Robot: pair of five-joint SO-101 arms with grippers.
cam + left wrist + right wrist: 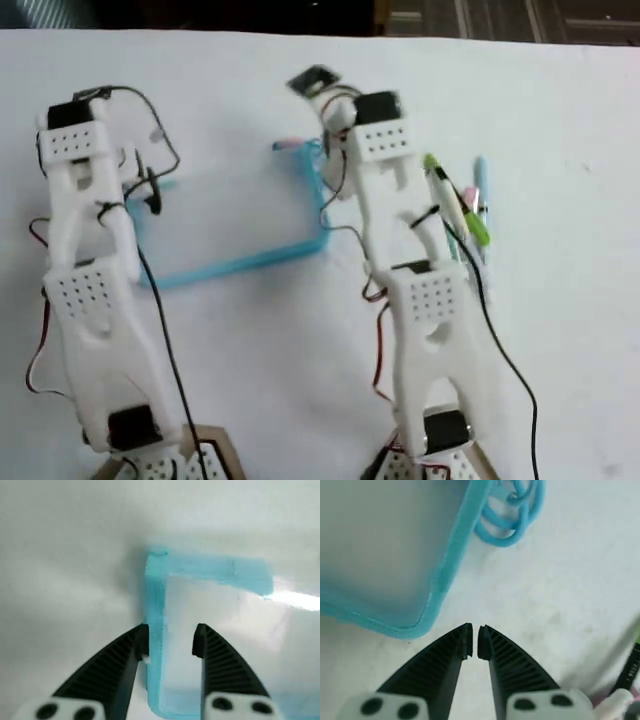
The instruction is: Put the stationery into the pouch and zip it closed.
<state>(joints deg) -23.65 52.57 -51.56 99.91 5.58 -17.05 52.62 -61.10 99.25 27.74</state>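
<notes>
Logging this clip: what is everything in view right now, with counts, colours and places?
pouch: one, clear with blue trim, flat on the table between the arms
cord loop: one, blue, at a corner of the pouch
pens: about five, green, pink and blue, on the table beside the right arm, outside the pouch
table: one, white
arms: two, white, side by side
left tool: black, open, astride the pouch's blue edge
right tool: black, shut, empty, over the table just off the pouch's corner
</notes>
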